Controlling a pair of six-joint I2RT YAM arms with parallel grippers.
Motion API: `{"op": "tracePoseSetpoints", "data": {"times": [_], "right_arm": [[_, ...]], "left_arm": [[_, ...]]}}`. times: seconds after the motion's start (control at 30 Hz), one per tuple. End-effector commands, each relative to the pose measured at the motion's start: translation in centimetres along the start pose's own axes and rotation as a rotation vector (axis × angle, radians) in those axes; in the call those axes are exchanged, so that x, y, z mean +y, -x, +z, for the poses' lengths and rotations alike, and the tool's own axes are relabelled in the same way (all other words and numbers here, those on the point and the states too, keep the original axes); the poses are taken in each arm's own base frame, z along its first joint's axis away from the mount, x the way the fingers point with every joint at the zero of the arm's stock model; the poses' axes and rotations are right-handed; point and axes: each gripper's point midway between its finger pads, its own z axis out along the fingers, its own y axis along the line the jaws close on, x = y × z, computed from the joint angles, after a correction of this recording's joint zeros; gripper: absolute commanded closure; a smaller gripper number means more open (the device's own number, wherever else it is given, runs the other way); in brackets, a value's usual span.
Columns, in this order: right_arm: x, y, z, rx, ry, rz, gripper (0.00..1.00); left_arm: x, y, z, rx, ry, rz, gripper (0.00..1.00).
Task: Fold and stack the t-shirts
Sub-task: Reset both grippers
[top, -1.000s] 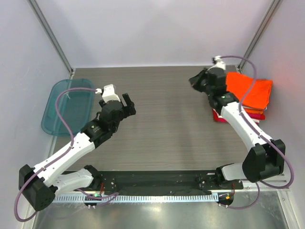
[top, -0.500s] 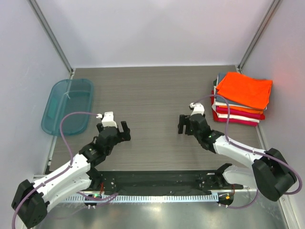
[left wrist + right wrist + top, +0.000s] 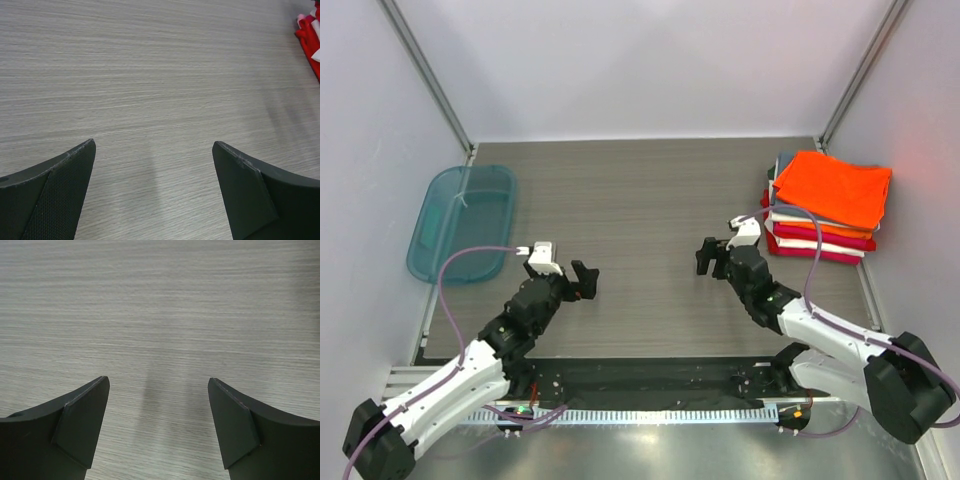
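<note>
The folded t-shirts [image 3: 828, 205] are stacked at the table's right back; a bright orange one [image 3: 835, 187] is on top, with white, crimson and blue-grey layers under it. A red edge of the stack [image 3: 309, 35] shows at the top right of the left wrist view. My right gripper [image 3: 711, 256] hovers low over bare table left of the stack, apart from it, open and empty [image 3: 158, 380]. My left gripper [image 3: 586, 281] is over the near-left middle of the table, open wide with only wood grain between its fingers [image 3: 154, 145].
A translucent teal tub [image 3: 460, 222] lies at the left edge of the table. Grey wood-grain tabletop [image 3: 640, 200] stretches between the tub and the stack. The enclosure walls and corner posts stand close behind and beside the stack.
The right arm drew back from the stack to the near middle of the table and opened. The left arm pulled back toward the near edge and opened fully.
</note>
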Motion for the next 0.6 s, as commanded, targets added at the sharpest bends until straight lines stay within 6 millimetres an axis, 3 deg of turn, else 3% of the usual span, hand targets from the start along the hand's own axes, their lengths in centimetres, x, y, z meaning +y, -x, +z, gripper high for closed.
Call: {"op": "tracePoseSetpoints", "data": {"times": [0.0, 0.17, 0.33, 0.57], "right_arm": [[0.3, 2.5, -0.4, -0.094, 0.013, 0.028, 0.15], [-0.3, 2.5, -0.9, -0.095, -0.017, 0.045, 0.15], [-0.5, 2.8, -1.6, -0.123, -0.010, 0.061, 0.15], [-1.1, 3.4, -2.1, -0.142, -0.041, 0.074, 0.17]], "left_arm": [[-0.2, 1.2, 0.3, -0.057, 0.000, -0.029, 0.00], [1.7, 1.0, 0.5, -0.062, 0.111, -0.024, 0.00], [0.6, 0.8, 0.4, -0.051, 0.042, -0.028, 0.00], [1.3, 1.2, 0.1, -0.085, 0.069, -0.041, 0.00]]}}
